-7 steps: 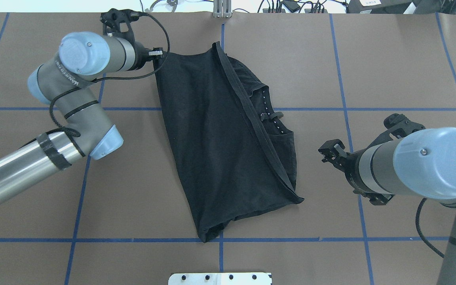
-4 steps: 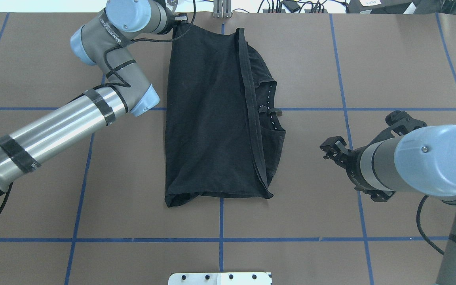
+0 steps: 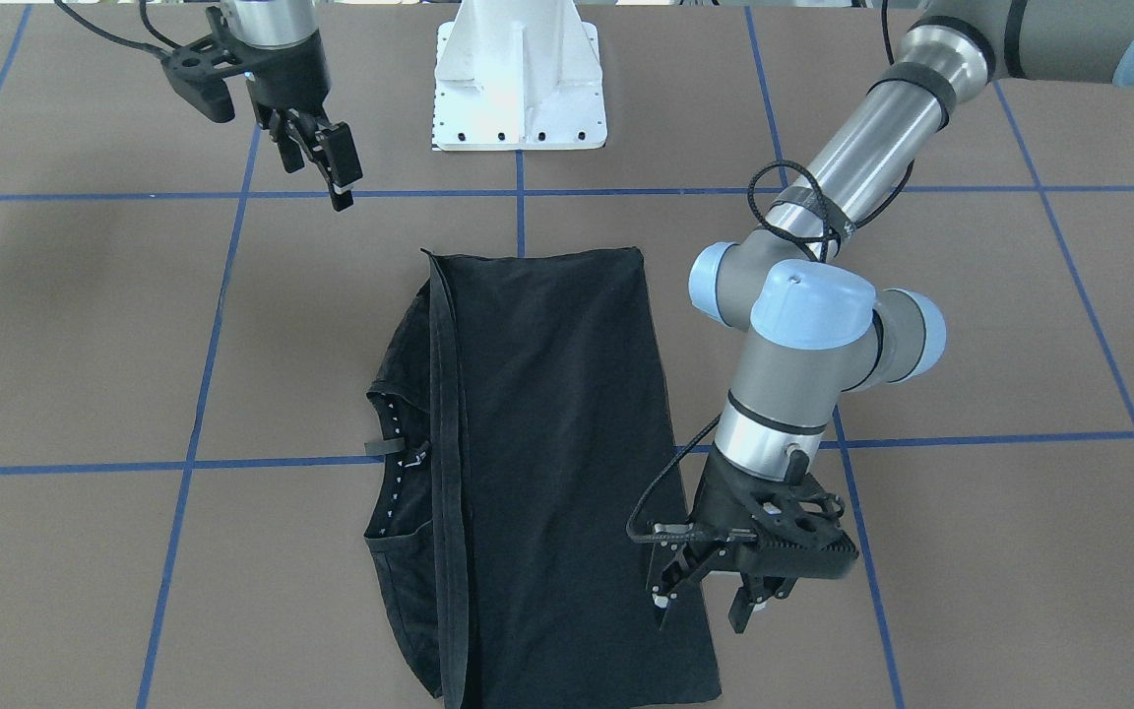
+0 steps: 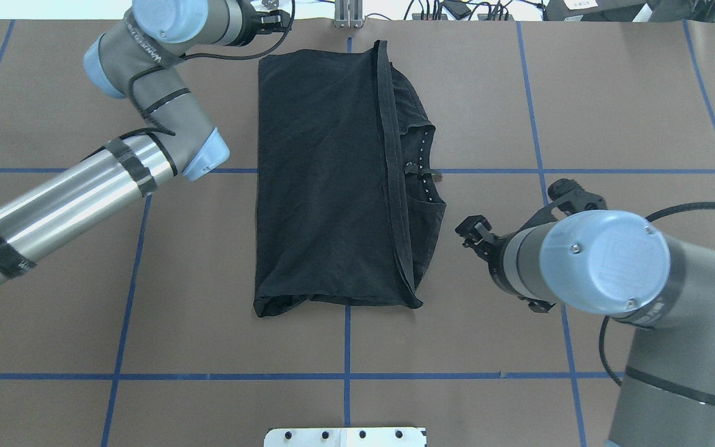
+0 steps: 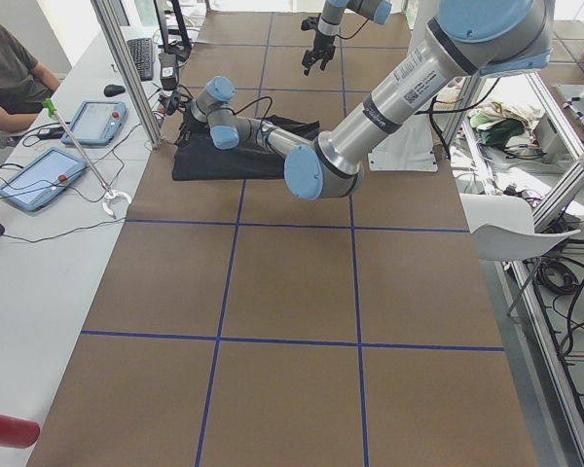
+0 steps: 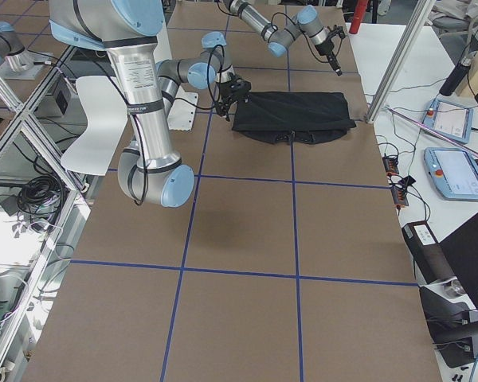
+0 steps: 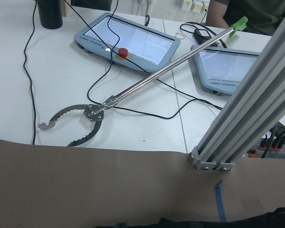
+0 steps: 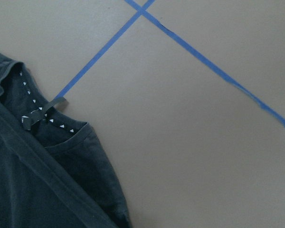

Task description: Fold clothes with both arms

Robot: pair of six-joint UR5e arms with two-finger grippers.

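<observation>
The black T-shirt [image 4: 326,174] lies folded crosswise in the middle of the table [image 4: 612,93], its collar side jutting toward the right gripper [image 4: 470,231], which hangs open and empty nearby. The left gripper [image 3: 701,606] is spread over the shirt's far corner, and a fingertip snagging cloth on withdrawal could drag the fold askew.

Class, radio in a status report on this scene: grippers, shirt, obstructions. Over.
Left gripper open, at far corner of shirt. Right gripper open, off to shirt's side. Shirt flat, folded crosswise, collar showing. Nothing seen in the way.
</observation>
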